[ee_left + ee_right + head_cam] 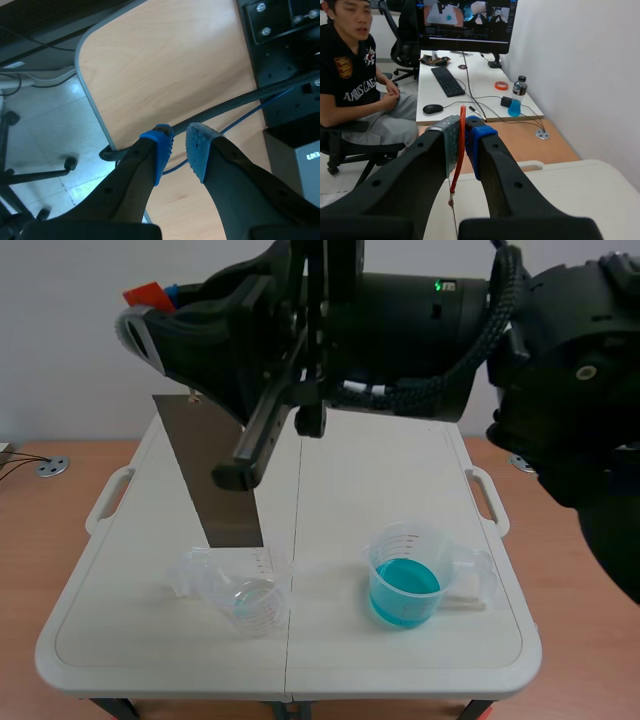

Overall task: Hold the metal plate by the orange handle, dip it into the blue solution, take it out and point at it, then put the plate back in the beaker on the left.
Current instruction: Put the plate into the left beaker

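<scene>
Flat grey metal plate (222,515) hanging tilted from orange handle (460,150) pinched in right hand (464,134).

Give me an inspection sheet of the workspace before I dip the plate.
Surface: white folding table, no spill seen.
Job's things: metal plate hangs from its orange handle above the empty left beaker, which stands upright; right beaker holds the blue solution.
Clutter: nothing seen.
Grippers: right gripper shut on the handle, raised; left gripper slightly open, holding nothing, over the wooden table edge.
Cables: braided cable and blue cable ahead of the left gripper.
Surroundings: person seated by a desk with monitor and keyboard.
</scene>
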Controlling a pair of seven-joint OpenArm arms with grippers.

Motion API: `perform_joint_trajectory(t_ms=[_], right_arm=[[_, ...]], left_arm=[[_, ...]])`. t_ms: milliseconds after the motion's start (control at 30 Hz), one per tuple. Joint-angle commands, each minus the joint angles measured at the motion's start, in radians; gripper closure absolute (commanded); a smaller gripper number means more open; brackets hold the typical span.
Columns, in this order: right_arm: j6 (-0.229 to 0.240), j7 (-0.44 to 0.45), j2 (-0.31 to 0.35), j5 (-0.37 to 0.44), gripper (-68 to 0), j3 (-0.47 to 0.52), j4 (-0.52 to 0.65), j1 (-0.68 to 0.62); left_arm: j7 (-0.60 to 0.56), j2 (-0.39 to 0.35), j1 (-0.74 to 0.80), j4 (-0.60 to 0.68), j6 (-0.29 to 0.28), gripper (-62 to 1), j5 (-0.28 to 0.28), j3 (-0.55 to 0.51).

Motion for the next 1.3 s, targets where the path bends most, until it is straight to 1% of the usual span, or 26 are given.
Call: perform_joint_trajectory(t_ms=[0,100,167,367,433,467,667,833,1267], right_arm=[[0.007,0.016,-0.014,0.001,-1.1,-0.002,0.001,0.018],[0.007,0.012,-0.028,-0.004,-1.1,-0.008,-0.004,0.018],[0.007,0.009,-0.036,-0.005,-1.1,-0.01,-0.007,0.018],[0.007,0.005,-0.064,-0.026,-1.1,-0.032,-0.048,0.051],[0.006,0.005,-0.075,-0.026,-1.1,-0.035,-0.067,0.063],[0.006,0.005,-0.081,-0.026,-1.1,-0.035,-0.077,0.069],[0.003,0.005,-0.108,-0.03,-1.1,-0.05,-0.127,0.087],[0.003,0.006,-0.116,-0.045,-1.1,-0.057,-0.159,0.095],[0.003,0.005,-0.116,-0.045,-1.1,-0.061,-0.173,0.095]], left_arm=[[-0.011,0.0,0.011,0.004,-0.009,-11.5,0.017,0.0],[-0.022,-0.001,0.011,0.004,-0.028,-11.5,0.046,0.0],[-0.026,-0.001,0.011,0.004,-0.028,-11.5,0.061,0.0],[-0.051,0.0,0.011,0.004,-0.031,-11.1,0.064,0.0],[-0.052,0.0,0.011,0.004,-0.035,-4.8,0.064,0.0],[-0.052,0.0,0.011,0.004,-0.035,-2.9,0.063,0.0],[-0.051,0.0,0.011,0.004,-0.048,-3.1,0.064,-0.001],[-0.047,0.0,0.011,0.003,-0.05,-3.1,0.063,-0.001],[-0.047,0.0,0.011,0.003,-0.05,-3.1,0.063,-0.001]])
